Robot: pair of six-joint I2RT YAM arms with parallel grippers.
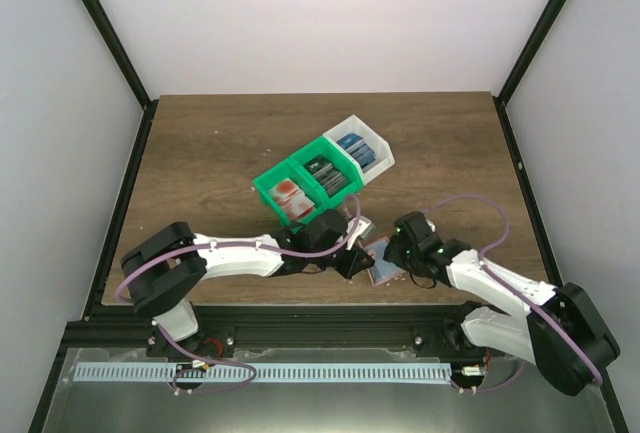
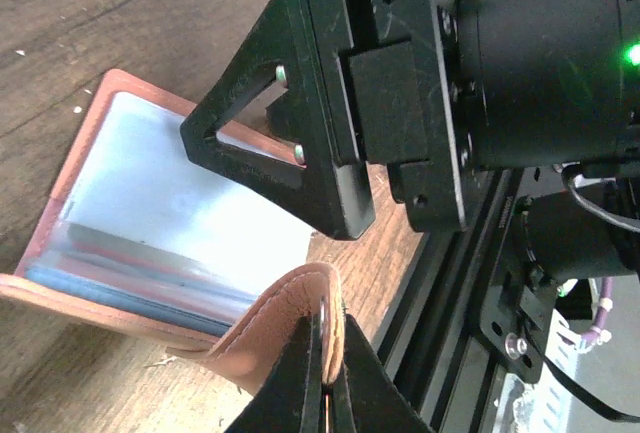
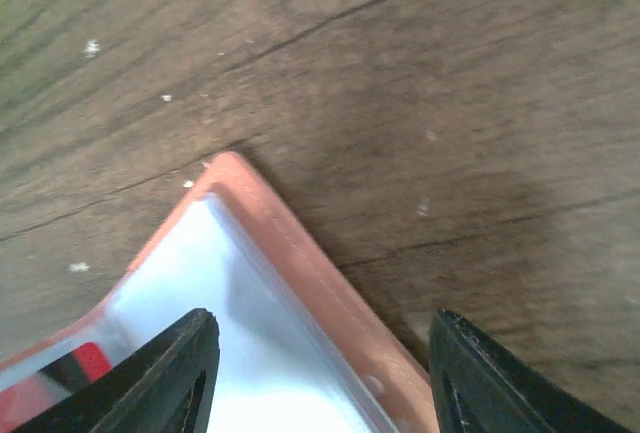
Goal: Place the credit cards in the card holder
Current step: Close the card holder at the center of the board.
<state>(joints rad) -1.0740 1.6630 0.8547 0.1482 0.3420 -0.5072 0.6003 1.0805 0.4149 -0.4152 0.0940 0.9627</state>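
Near the table's (image 1: pixel 200 153) near edge, my left gripper (image 2: pixel 325 353) is clenched on the open card holder's (image 2: pixel 180 203) leather flap; my right gripper (image 3: pixel 322 353) stands released, fingers straddling one corner of the holder.

FREE: counter (image 1: pixel 210 153) open at left and far side | BLOCKED: green bin (image 1: pixel 300 191), white bin (image 1: pixel 362 153) mid-counter | TIGHT: left end effector (image 2: pixel 325 393) and right end effector (image 3: pixel 320 378) crowd card holder (image 2: pixel 150 203) by near edge
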